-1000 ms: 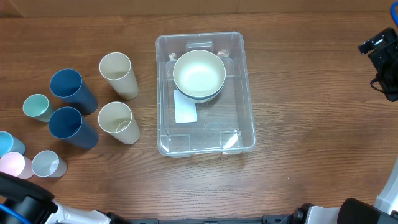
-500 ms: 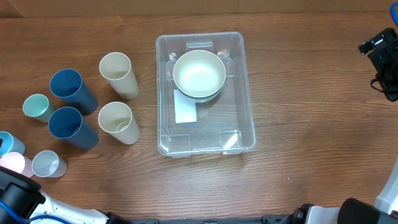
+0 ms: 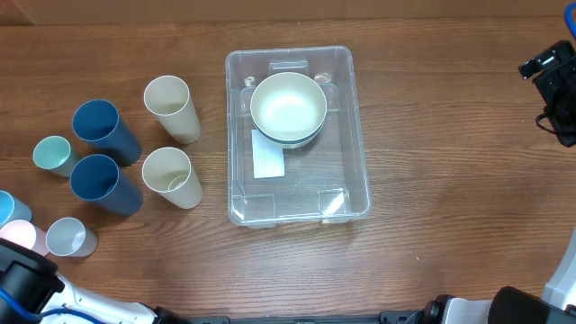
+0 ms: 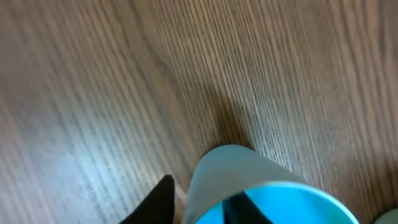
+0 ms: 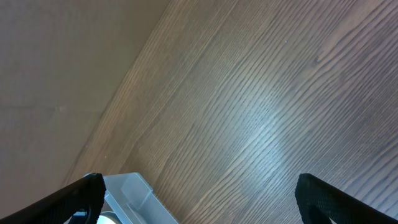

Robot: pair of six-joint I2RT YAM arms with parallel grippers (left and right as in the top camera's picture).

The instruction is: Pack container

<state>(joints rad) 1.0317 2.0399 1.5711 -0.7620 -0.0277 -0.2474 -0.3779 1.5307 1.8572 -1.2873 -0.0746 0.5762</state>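
The clear container (image 3: 356, 135) stands mid-table with a cream bowl (image 3: 288, 106) stacked in it; its corner (image 5: 134, 190) also shows in the right wrist view. In the left wrist view my left gripper (image 4: 199, 205) straddles the wall of a light blue cup (image 4: 249, 168), one finger inside and one outside. A thin strip of table shows between the outer finger and the wall. In the overhead view the left arm (image 3: 22, 283) shows, at the bottom-left corner. My right gripper (image 5: 205, 199) hangs open and empty over bare wood at the far right (image 3: 553, 76).
Left of the container stand two cream cups (image 3: 169, 103), two dark blue cups (image 3: 99, 126), a teal cup (image 3: 52, 155), a grey-blue cup (image 3: 68, 237), a pink cup (image 3: 18, 236) and a light blue one (image 3: 7, 207) at the table's left edge.
The left arm has crept up a little at the bottom-left corner, covering more of the pink cup. The right arm has not moved.
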